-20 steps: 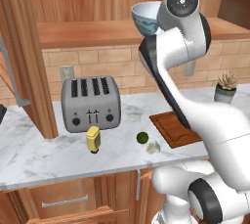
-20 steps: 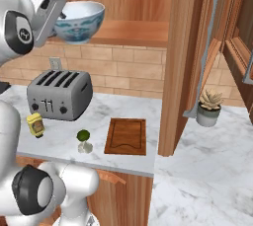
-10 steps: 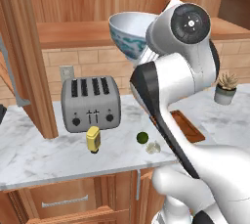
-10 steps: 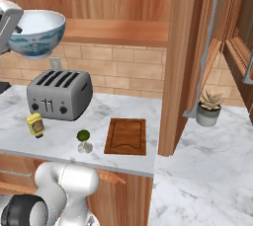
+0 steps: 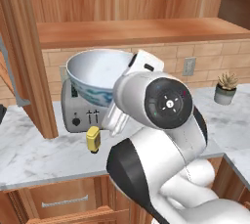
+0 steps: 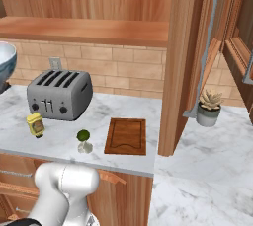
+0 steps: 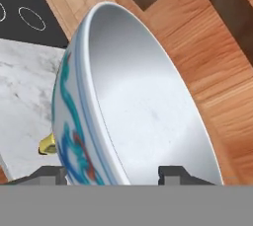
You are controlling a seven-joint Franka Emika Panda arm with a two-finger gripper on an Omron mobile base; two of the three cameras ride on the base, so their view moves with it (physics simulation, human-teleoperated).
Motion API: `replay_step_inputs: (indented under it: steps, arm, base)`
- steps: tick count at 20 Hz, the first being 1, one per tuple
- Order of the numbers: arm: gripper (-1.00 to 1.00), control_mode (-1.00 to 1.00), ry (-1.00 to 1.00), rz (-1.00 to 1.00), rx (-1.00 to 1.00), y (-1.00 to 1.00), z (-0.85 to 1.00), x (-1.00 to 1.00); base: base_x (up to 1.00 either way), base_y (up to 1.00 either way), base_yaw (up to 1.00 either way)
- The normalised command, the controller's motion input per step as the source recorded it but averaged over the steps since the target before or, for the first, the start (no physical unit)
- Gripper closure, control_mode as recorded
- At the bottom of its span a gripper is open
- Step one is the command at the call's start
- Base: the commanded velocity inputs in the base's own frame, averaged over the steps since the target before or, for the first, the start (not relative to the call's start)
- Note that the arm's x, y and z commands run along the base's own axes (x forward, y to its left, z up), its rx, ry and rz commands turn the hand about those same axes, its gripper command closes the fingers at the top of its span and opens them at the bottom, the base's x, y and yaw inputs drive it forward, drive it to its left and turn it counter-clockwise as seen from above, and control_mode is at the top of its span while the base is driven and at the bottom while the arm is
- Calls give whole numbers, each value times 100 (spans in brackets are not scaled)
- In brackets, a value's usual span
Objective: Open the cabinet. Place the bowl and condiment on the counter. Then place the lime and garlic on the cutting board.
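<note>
bowl (image 5: 95, 74) lowered leftward off shelf | gripper (image 7: 112, 174) clamps its rim | marble counter (image 6: 59, 138), brick backsplash

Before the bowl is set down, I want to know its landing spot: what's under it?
The bowl, gripped by its rim in the gripper, hangs in front of the toaster. The counter behind the toaster is bare.

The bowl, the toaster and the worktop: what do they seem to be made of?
The bowl looks like glazed ceramic: glossy pale inside, painted teal pattern outside. The toaster looks like brushed grey metal, with a dull sheen. The counter looks like polished white marble with grey veins, though it could be an imitation.
</note>
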Motion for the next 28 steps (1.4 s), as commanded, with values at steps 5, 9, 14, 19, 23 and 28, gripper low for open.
replay_step_inputs:
  steps: [5,9,14,19,23,28]
  arm:
    - [100,-100,2,17,-1,47,-91,5]
    - [100,-100,6,16,-8,59,-79,17]
    - [100,-100,3,10,-23,100,-73,2]
    - [100,-100,5,4,-16,64,-65,45]
    - [100,-100,7,1,-9,37,-57,76]
    - [100,-100,7,1,-1,46,-59,66]
  base:
    - [0,0,0]
    - [0,0,0]
    - [0,0,0]
    - [0,0,0]
    - [0,0,0]
    - [0,0,0]
